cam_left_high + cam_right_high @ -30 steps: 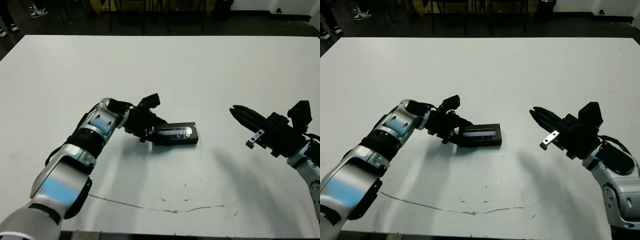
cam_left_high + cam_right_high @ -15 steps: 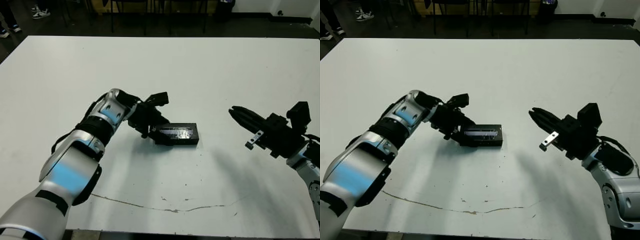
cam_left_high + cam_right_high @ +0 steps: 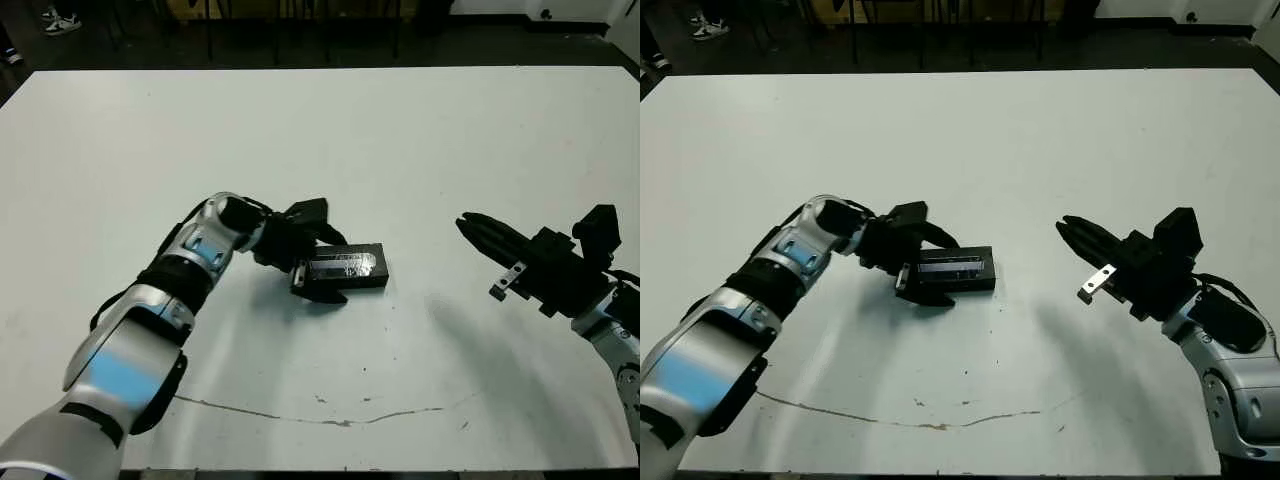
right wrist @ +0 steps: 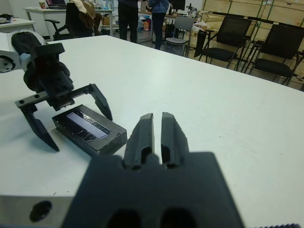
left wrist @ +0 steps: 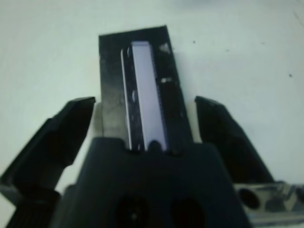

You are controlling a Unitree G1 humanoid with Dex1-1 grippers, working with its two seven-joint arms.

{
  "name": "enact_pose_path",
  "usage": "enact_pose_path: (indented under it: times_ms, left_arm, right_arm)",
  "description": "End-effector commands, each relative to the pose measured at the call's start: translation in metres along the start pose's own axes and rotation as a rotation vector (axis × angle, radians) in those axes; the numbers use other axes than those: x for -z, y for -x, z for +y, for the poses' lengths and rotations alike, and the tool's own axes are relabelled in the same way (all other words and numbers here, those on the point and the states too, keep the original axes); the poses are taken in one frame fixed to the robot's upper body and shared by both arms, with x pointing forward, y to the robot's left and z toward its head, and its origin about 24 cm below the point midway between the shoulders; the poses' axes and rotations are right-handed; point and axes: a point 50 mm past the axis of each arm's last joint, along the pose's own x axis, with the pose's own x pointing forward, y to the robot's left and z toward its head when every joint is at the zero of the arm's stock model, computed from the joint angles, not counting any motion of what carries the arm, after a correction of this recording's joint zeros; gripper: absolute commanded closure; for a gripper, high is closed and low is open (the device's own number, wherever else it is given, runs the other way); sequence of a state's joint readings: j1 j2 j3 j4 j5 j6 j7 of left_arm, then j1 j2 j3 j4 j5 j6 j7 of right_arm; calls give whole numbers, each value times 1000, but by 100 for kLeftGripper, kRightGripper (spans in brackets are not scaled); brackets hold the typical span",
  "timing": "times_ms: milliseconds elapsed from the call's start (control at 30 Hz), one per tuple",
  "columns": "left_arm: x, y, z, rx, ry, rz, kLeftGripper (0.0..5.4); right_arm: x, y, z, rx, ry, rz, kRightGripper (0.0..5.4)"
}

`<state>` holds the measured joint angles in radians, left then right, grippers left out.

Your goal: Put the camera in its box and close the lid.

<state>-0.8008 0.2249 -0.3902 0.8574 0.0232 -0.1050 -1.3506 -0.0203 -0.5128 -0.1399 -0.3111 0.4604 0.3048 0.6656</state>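
White and mostly bare, the table point(image 3: 420, 140) carried a single closed black package near its middle, a little toward the robot's left, while chairs and standing people point(image 4: 128, 12) filled the room beyond the far edge in the right wrist view. The lid point(image 3: 344, 267), black with a silvery shiny label along its top, sat on its box point(image 3: 352, 284), whose dark side wall showed beneath it; the camera could not be seen in any view.

The left gripper point(image 3: 318, 268) reached in from the robot's left and straddled the left end of the lidded box, its two black fingers point(image 5: 61, 137) spread wide, one on the far side and one on the near side of the package. In the left wrist view a strip of white table showed between each finger and the lid's long edges, so the fingers stood apart from it and grasped nothing.

The right gripper point(image 3: 478, 229) hung over the right part of the table, well apart from the box, pointing toward it. Its fingers point(image 4: 140, 138) lay pressed together with only a thin seam between them, and they held nothing.

A thin brownish crack or scratch point(image 3: 330, 418) ran along the table near the front edge.
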Motion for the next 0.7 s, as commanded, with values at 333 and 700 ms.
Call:
enact_pose_path:
  times_ms: [333, 700]
  left_arm:
    - [55, 73, -44, -128, 115, 23, 1]
    - [15, 123, -58, -792, 79, -48, 1]
  right_arm:
    - [1, 1, 3, -1, 12, 37, 540]
    - [2, 0, 5, 11, 8, 45, 540]
